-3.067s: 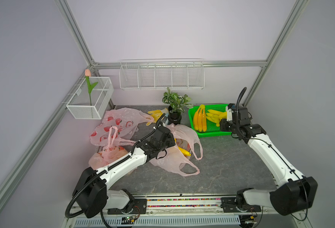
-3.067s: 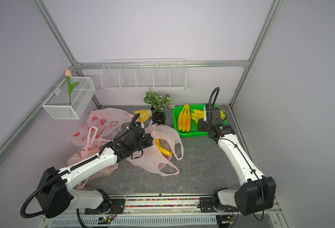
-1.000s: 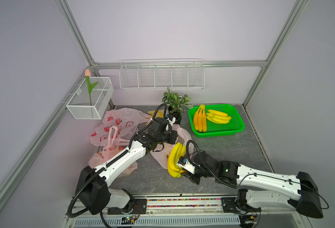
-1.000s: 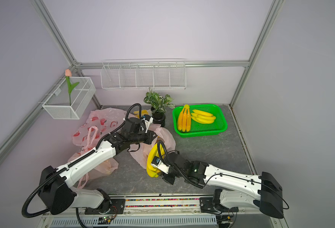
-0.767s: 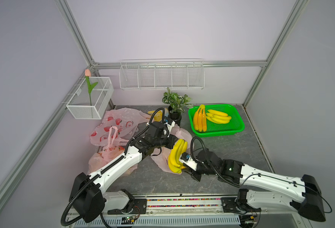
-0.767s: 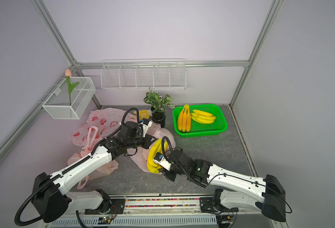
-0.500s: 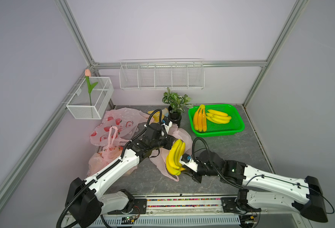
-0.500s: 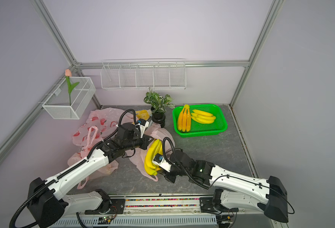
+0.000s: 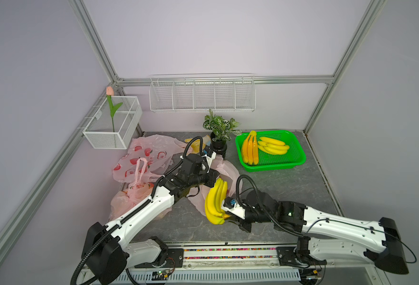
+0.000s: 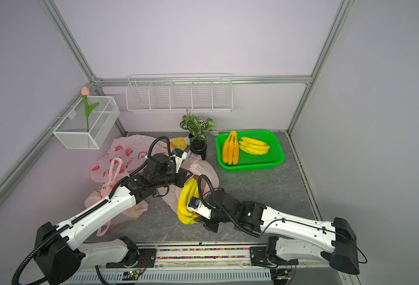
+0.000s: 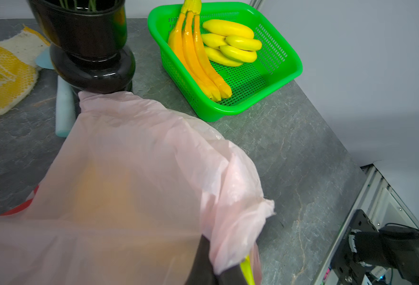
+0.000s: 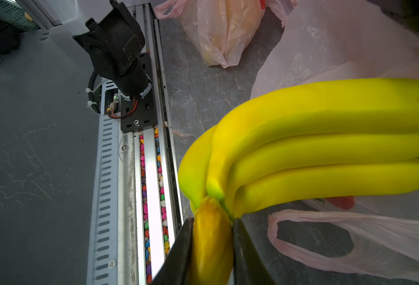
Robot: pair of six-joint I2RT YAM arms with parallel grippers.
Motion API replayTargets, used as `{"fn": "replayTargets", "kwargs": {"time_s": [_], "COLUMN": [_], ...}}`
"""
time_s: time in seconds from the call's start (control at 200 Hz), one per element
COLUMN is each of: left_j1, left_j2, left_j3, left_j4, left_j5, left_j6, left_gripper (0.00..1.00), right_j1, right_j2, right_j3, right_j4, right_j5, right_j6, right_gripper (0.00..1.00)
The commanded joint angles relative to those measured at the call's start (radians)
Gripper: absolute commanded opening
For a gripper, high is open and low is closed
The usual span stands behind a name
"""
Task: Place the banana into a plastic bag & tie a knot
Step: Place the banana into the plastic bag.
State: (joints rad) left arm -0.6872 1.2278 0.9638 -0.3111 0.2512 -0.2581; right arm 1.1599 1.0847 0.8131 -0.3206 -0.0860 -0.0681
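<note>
Bananas reached bag; wrist views show right end effector clamping stem, left end effector pinching bag.

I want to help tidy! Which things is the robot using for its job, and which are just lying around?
In use: banana bunch, pinched by the right gripper; pink bag, held by the left gripper.
Lying about: green basket of bananas, potted plant, printed bags, yellow cloth, tulip.

Banana bunches: three – gripped bunch, orange bunch, yellow bunch (latter two in green basket). Pink plastic bags: three – plain bag, apple-print bag, filled bag. Green basket: one. Potted plant: one. Wire racks: two. Tulip: one.
</note>
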Motion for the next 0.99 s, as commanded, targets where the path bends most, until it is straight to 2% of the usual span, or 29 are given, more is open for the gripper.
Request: {"fn": "replayTargets", "kwargs": {"time_s": [0.0, 0.135, 0.24, 0.38, 0.525, 0.78, 0.9, 0.99], "left_j1": [0.002, 0.002, 0.002, 0.000, 0.000, 0.000, 0.001, 0.003], "left_j2": [-0.041, -0.071, -0.069, -0.063, -0.076, -0.074, -0.070, -0.069], "left_j3": [-0.024, -0.050, -0.047, -0.041, -0.053, -0.106, -0.107, -0.110], "left_j4": [0.037, 0.062, 0.066, 0.069, 0.087, 0.149, 0.119, 0.128], "left_j5": [0.078, 0.087, 0.100, 0.112, 0.118, 0.077, -0.039, -0.070], "left_j6": [0.033, 0.035, 0.029, 0.008, -0.041, -0.127, -0.203, -0.225], "left_gripper": [0.00, 0.00, 0.00, 0.00, 0.00, 0.00, 0.00, 0.00], "right_j1": [-0.086, -0.157, -0.168, -0.169, -0.174, -0.213, -0.216, -0.221], "right_j2": [-0.036, -0.044, -0.018, 0.035, 0.125, 0.292, 0.360, 0.381], "right_j3": [-0.016, -0.029, -0.016, -0.003, 0.006, 0.032, 0.052, 0.046], "right_j4": [0.053, 0.064, 0.082, 0.145, 0.261, 0.503, 0.515, 0.501], "right_j5": [-0.008, -0.005, -0.003, 0.092, 0.242, 0.314, 0.314, 0.298], "right_j6": [-0.008, 0.000, 0.016, 0.047, 0.084, 0.216, 0.240, 0.244], "right_gripper": [0.07, 0.07, 0.07, 0.06, 0.06, 0.07, 0.17, 0.32]}}
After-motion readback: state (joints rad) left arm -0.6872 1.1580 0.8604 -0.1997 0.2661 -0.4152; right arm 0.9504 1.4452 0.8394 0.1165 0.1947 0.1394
